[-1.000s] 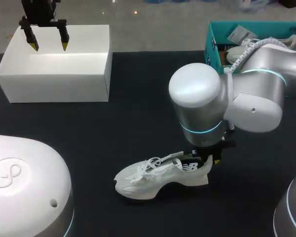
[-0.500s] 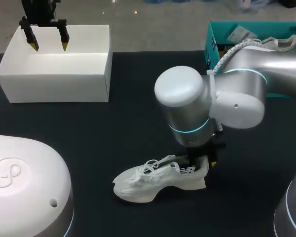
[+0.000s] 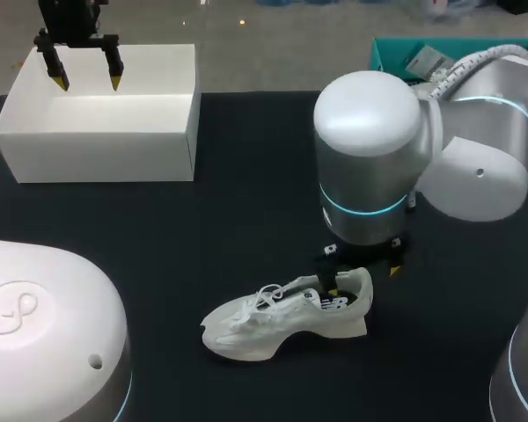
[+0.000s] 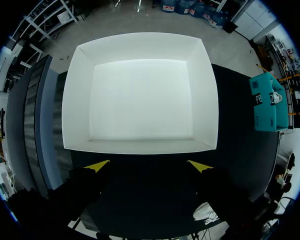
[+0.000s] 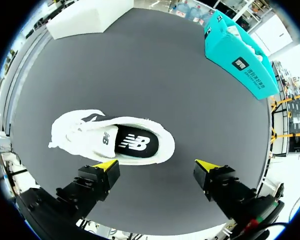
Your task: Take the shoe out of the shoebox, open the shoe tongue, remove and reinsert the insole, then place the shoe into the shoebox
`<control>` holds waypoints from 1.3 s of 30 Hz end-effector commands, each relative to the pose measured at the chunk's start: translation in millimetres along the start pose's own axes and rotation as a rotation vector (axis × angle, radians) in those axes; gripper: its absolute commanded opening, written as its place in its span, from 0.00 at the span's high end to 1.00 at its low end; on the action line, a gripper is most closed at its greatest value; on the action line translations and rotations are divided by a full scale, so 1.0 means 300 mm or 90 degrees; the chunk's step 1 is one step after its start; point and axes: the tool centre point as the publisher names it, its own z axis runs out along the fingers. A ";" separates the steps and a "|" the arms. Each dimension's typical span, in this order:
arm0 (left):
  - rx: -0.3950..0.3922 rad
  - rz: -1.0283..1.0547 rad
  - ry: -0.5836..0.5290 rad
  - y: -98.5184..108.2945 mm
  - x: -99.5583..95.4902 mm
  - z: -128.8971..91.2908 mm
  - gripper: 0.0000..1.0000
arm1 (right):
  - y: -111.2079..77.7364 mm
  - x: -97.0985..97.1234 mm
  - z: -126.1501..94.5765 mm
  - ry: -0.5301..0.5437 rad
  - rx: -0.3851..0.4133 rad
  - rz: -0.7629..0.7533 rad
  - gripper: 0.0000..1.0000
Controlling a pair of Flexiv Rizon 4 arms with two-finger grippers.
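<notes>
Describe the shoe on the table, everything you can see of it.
The shoe is a white sneaker with white laces, a thick white sole and a dark insole with white print showing through its opening. It stands upright on its sole on the black table, toe toward my left, outside the white shoebox. The right gripper is open over its heel end; no contact is visible.
</notes>
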 end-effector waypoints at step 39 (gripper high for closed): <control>0.000 -0.001 -0.002 0.001 0.001 -0.001 0.00 | -0.149 -0.185 0.123 0.556 -0.377 -0.442 0.00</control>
